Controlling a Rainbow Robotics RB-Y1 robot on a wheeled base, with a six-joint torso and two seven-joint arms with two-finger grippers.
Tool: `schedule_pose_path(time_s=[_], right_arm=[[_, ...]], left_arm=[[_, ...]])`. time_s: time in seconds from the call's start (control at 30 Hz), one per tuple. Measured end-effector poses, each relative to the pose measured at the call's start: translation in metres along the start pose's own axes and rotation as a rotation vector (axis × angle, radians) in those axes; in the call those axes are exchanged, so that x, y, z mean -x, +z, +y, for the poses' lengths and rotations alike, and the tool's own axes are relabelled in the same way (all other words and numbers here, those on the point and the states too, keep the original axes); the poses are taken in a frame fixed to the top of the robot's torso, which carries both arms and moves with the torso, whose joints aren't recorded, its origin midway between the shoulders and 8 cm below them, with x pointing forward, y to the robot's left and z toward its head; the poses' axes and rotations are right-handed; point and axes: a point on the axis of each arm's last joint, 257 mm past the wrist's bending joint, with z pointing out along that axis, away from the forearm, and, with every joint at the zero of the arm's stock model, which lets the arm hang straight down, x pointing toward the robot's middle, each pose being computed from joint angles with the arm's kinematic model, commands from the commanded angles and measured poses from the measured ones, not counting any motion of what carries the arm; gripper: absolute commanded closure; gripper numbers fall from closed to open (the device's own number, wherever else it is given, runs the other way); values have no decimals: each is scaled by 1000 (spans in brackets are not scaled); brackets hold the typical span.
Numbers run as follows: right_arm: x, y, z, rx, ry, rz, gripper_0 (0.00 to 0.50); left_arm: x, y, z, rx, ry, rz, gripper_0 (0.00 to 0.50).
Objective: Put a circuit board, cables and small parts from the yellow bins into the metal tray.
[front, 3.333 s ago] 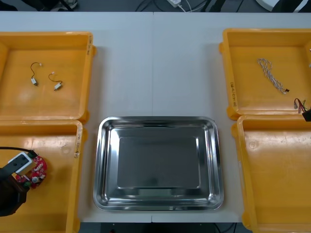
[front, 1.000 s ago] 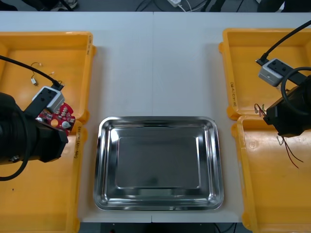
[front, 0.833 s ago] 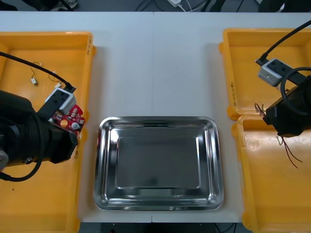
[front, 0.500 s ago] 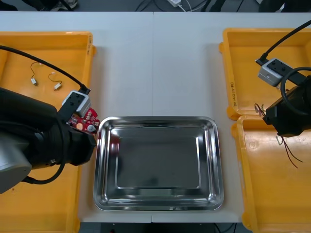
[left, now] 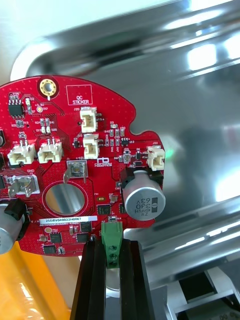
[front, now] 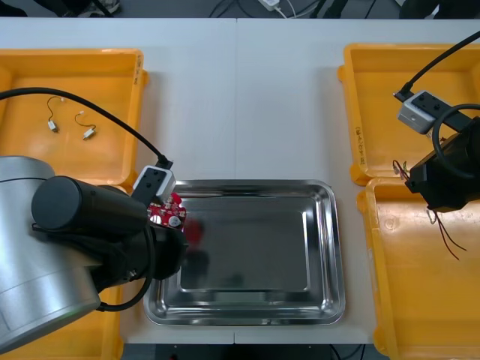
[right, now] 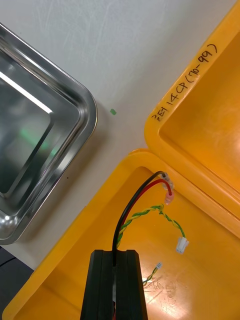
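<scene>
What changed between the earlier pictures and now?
The left gripper, shut on the circuit board, carried it rightward from the near left yellow bin to the metal tray's left edge. The right gripper, shut on cables, lately stayed put; small metal parts too.

Circuit board [left: 75,165] w/ "QC STICKER"; yellow bin [right: 192,75] rim w/ handwritten "14CP(70-99)".

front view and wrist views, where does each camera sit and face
Front view: overhead, steeply down on the metal tray; left arm and right arm show.
Left wrist view: on the left wrist, facing the red circuit board in its shut jaws.
Right wrist view: on the right wrist, facing a yellow bin; its jaws pinch cables.
All three share the tray.
</scene>
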Motion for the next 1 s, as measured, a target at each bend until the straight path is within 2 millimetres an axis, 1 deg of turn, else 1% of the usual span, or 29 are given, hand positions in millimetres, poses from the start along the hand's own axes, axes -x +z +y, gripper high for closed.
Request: schedule_pose_path(time_s=[0.13,0.37,0.43,0.63,0.87,1.0], right_arm=[[0,1,1,2,-1,1,500],[0,1,2,4,-2,0,500],[0,1,2,5,-2,0,500],[0,1,2,6,-3,0,500],[0,1,3,8,-4,0,500],[0,1,4,11,-5,0,500]], left_arm=[[-5,7,-10,2,-2,16,500],[-15,34,-14,62,-183,68,500],[-18,42,-13,79,-205,84,500],[-29,55,-16,100,-193,121,500],[-38,63,-36,58,-150,123,500],[-43,66,-42,59,-141,117,500]])
